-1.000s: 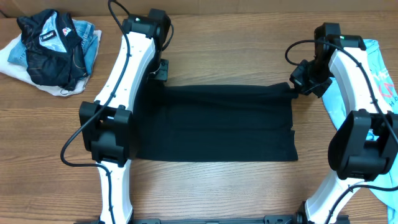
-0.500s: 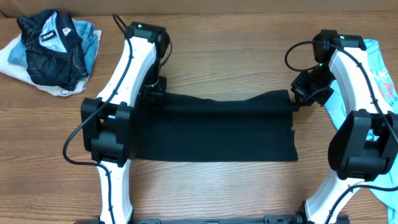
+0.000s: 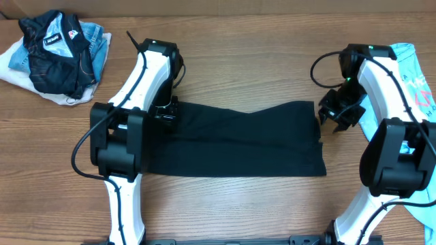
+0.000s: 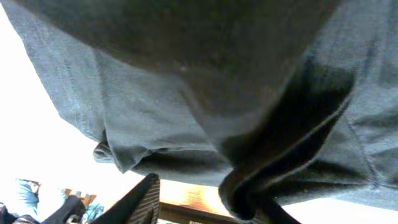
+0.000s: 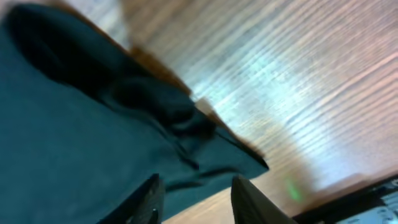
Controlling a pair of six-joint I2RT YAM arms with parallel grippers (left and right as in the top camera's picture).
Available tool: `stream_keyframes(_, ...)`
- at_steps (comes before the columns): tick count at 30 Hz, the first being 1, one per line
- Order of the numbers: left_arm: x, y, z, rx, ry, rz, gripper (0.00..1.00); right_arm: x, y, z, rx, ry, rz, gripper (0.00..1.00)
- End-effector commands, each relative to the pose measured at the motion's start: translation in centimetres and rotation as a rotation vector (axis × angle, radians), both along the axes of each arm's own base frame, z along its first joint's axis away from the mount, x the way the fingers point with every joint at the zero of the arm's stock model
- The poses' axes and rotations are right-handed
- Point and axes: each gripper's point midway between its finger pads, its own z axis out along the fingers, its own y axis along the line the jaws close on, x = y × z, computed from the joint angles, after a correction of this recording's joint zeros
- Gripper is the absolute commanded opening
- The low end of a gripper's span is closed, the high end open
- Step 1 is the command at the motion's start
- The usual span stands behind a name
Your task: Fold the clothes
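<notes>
Left wrist view is mostly black T-shirt [image 4: 186, 93] hanging close to the lens and soft, so you only get the left fingertips [image 4: 146, 196] at the bottom edge. Right wrist view is blurred, with the right fingertips [image 5: 149, 200] cropped the same way. Overhead, the left arm [image 3: 136, 88] covers the T-shirt's left end. The right arm [image 3: 388, 88] hides part of the light blue shirt [image 3: 419, 75], which runs off frame.

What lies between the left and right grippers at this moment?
Only the black T-shirt, lying folded between the left gripper and the right gripper; the overhead view shows it.
</notes>
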Motion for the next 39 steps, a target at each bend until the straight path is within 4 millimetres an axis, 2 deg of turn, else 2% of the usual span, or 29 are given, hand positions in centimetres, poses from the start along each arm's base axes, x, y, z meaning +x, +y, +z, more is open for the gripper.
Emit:
stream_keyframes(1,-0.1,0.7,0.4,0.019,-0.004,-0.008,0.52,-0.3,-0.4,0.8,-0.024,-0.009,0.002,0.4)
stream_keyframes(5,0.1,0.6,0.4,0.012,-0.009,-0.021,0.61,-0.1,-0.5,0.7,-0.024,-0.018,0.0,0.41)
stream_keyframes(9,0.9,0.3,1.0,0.007,-0.047,0.008,0.61,0.2,-0.5,0.7,-0.025,-0.032,0.001,0.45)
stream_keyframes(13,2.1,-1.2,2.2,-0.073,-0.096,0.036,0.61,0.6,-0.6,0.6,-0.026,-0.047,0.008,0.52)
stream_keyframes(15,2.6,-1.8,3.0,-0.104,-0.117,0.045,0.7,0.7,-0.6,0.6,-0.026,-0.051,0.008,0.56)
stream_keyframes(19,3.1,-2.0,3.6,-0.109,-0.137,0.053,0.99,0.9,-0.6,0.5,-0.027,-0.063,0.008,0.61)
stream_keyframes(20,3.1,-2.0,3.6,-0.107,-0.14,0.06,1.0,1.1,-0.6,0.5,-0.028,-0.069,0.008,0.61)
stream_keyframes(22,3.5,-2.1,3.5,-0.112,-0.159,0.06,1.0,1.4,-0.6,0.4,-0.029,-0.082,0.007,0.62)
stream_keyframes(25,6.0,-2.6,2.9,-0.129,-0.264,0.084,0.95,2.0,-0.7,0.3,-0.031,-0.108,0.007,0.62)
stream_keyframes(28,7.5,-2.9,2.5,-0.14,-0.32,0.088,0.92,2.1,-0.7,0.3,-0.032,-0.111,0.007,0.63)
stream_keyframes(35,8.8,-3.3,1.4,-0.127,-0.354,0.018,0.79,2.4,-0.7,0.2,-0.032,-0.122,0.007,0.63)
stream_keyframes(39,9.2,-3.2,1.8,-0.016,-0.387,-0.074,0.72,2.6,-0.8,0.2,-0.034,-0.133,0.007,0.63)
